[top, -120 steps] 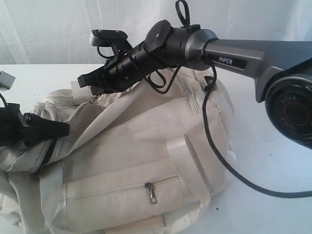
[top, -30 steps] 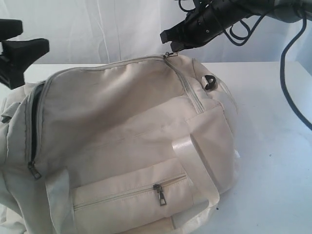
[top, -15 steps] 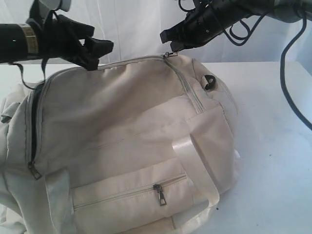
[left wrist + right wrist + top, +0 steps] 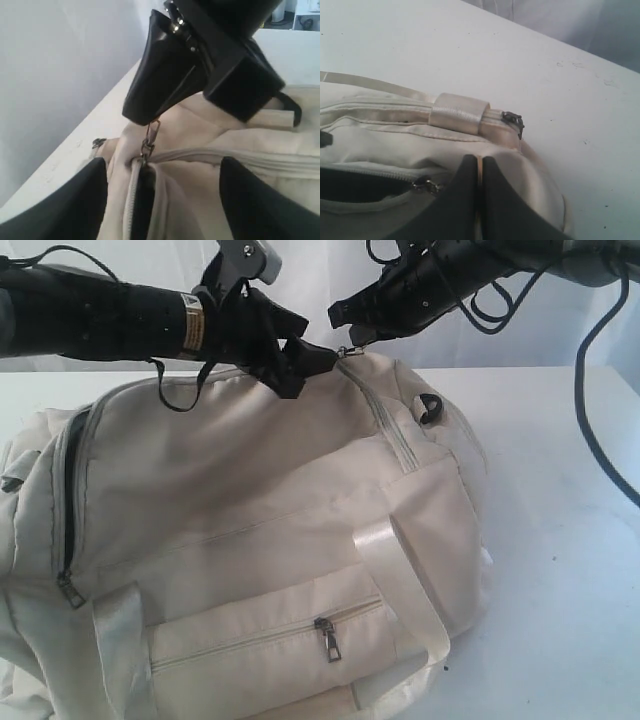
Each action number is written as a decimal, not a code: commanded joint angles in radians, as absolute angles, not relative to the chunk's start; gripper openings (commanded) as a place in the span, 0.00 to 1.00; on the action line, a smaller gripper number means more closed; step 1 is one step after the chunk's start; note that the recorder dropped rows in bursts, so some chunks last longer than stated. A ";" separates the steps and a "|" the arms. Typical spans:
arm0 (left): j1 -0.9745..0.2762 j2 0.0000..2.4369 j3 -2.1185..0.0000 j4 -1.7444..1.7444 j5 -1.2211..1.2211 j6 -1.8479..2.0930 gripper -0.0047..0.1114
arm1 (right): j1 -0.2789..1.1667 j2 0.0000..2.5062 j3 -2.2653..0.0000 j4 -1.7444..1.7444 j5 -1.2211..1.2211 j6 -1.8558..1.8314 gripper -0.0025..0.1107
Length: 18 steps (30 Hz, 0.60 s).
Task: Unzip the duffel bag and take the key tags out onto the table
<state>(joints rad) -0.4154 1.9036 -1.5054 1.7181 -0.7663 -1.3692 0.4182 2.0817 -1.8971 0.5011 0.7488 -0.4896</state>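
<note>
Status: early stage, nothing retrieved yet.

Your right gripper (image 4: 347, 328) has its jaws pressed together on the zip pull (image 4: 148, 136) at the top seam of the duffel bag (image 4: 280, 520). In the left wrist view the pull hangs taut from the fingertips, so I judge it gripped.

Your left gripper (image 4: 305, 368) reaches across to the same spot with its jaws wide apart, one on each side of the seam just below the pull. It holds nothing.

The bag lies on its side on the table (image 4: 560, 540). A dark gap (image 4: 68, 490) shows along the zip at the end under the left arm, and the right wrist view shows another dark slit beside a pull. The main zip is therefore partly undone. The front pocket zip (image 4: 325, 638) looks fully closed.

The key tags appear in no view. I take them to be inside the bag, but I cannot tell in which compartment.

Outstanding: widen the opening, find the tags, lift them out and set them on the table.
</note>
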 commanded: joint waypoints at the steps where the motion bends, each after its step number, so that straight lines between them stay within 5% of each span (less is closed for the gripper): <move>1: -0.430 1.931 -1.557 1.744 -0.786 -1.440 0.60 | 0.408 2.076 -1.895 0.505 0.740 -0.493 0.02; 6: -0.430 1.986 -1.584 1.744 -0.761 -1.466 0.50 | 0.408 2.076 -1.895 0.504 0.748 -0.493 0.02; 18: -0.430 2.014 -1.584 1.744 -0.609 -1.487 0.52 | 0.408 2.076 -1.895 0.520 0.750 -0.493 0.02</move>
